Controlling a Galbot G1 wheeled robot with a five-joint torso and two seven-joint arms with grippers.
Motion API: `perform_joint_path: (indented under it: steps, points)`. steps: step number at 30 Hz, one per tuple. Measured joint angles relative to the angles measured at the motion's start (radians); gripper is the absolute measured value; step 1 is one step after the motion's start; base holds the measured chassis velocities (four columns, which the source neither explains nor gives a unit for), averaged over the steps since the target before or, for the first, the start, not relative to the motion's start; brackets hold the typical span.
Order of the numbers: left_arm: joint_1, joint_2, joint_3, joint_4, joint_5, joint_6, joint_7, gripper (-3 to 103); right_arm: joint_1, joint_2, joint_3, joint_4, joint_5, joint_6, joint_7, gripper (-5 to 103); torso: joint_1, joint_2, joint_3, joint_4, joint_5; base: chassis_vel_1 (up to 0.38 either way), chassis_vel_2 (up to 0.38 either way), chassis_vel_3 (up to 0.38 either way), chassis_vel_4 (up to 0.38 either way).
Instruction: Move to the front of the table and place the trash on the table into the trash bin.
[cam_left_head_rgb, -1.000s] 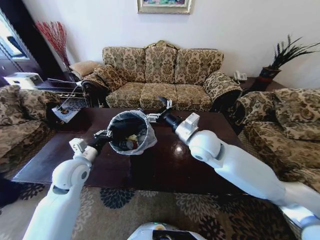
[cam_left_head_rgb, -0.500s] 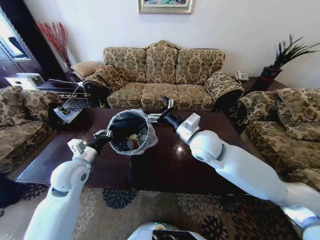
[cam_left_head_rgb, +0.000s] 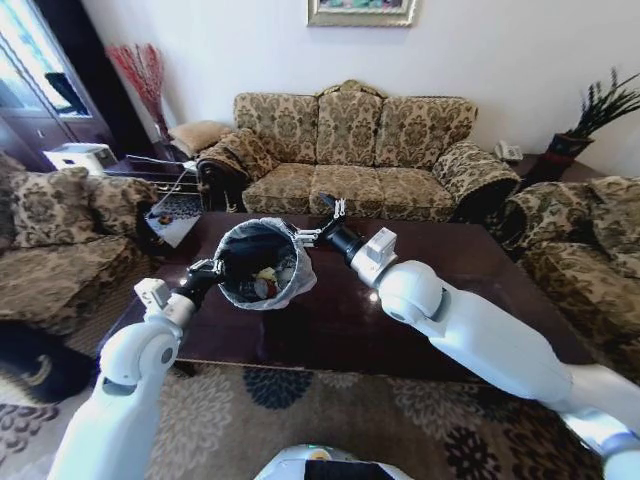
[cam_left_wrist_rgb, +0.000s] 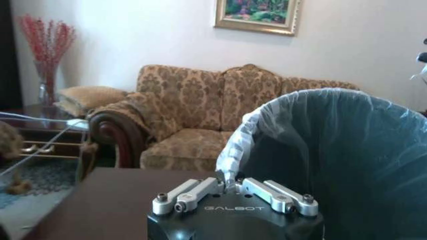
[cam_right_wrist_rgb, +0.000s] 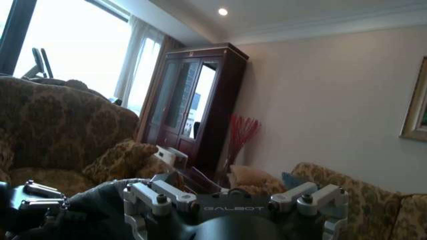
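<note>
Mahogany table (cam_left_head_rgb: 420, 300): dark and glossy, it stretches across the room in front of me, its top bare around the bin.

Bin (cam_left_head_rgb: 262, 262): black, lined with a whitish bag ruffled over its rim, it is held up above the table's left half between my two arms. The head view looks straight into its mouth.

Trash (cam_left_head_rgb: 266, 283): small pale scraps and something yellow lie at the bottom of the bin; I cannot make out single pieces.

Left gripper (cam_left_head_rgb: 208, 270): it sits at the bin's near-left rim. In my left wrist view its fingers (cam_left_wrist_rgb: 195, 193) are drawn together on the bag's ruffled edge, right against the bin wall (cam_left_wrist_rgb: 333, 150).

Right gripper (cam_left_head_rgb: 315, 228): it is up at the bin's far-right rim, my arm reaching in from the right over the table. In the right wrist view its fingers (cam_right_wrist_rgb: 150, 192) stand wide apart, with a dark edge of the bin (cam_right_wrist_rgb: 93, 210) to the left of them.

Sofa (cam_left_head_rgb: 350, 150): patterned gold-brown, it stands against the wall beyond the table.

Armchairs: matching ones flank the table on the left (cam_left_head_rgb: 60, 240) and right (cam_left_head_rgb: 590, 230).
</note>
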Motion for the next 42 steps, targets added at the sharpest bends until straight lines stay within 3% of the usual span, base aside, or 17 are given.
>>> perform_joint_path:
  steps: [12,15,20,25,27,31,42]
  points:
    - [0.002,0.007,-0.003,0.000,0.000,0.002,-0.001,0,-0.007,0.002,0.011,-0.018,-0.010,0.003,-0.013,100,0.000,0.000,0.000,0.0006,-0.0010,0.488,0.239,-0.478,-0.237]
    - [0.003,0.006,-0.003,0.000,0.000,0.002,-0.001,0,-0.017,-0.001,0.013,-0.015,-0.008,0.001,-0.017,100,0.000,0.000,0.000,-0.0004,0.0002,0.461,0.220,-0.469,-0.233]
    - [0.004,0.006,-0.003,0.000,0.000,0.002,-0.001,0,-0.020,-0.002,0.015,-0.011,-0.005,-0.001,-0.021,100,-0.001,0.000,0.000,0.0005,-0.0015,0.348,0.155,-0.308,-0.148]
    - [0.004,0.006,-0.003,0.000,0.000,0.002,-0.002,0,-0.021,-0.002,0.015,-0.011,-0.004,-0.001,-0.022,100,0.000,0.000,0.000,0.0008,-0.0013,0.097,0.049,-0.064,-0.022]
    - [0.004,0.006,-0.003,0.000,-0.001,0.002,-0.001,0,-0.021,-0.003,0.016,-0.011,-0.004,-0.001,-0.022,100,0.001,0.000,0.000,-0.0001,0.0009,-0.033,0.013,0.059,-0.003]
    - [0.004,0.005,-0.002,0.000,-0.001,0.002,0.000,0,-0.021,-0.003,0.016,-0.011,-0.004,-0.001,-0.021,100,0.001,0.000,0.000,-0.0013,-0.0002,-0.105,-0.023,0.046,-0.005]
    - [0.004,0.006,-0.002,0.000,-0.001,0.002,-0.001,0,-0.021,-0.003,0.016,-0.010,-0.003,-0.001,-0.021,100,-0.001,0.000,0.000,0.0007,-0.0011,-0.007,0.000,0.004,0.005]
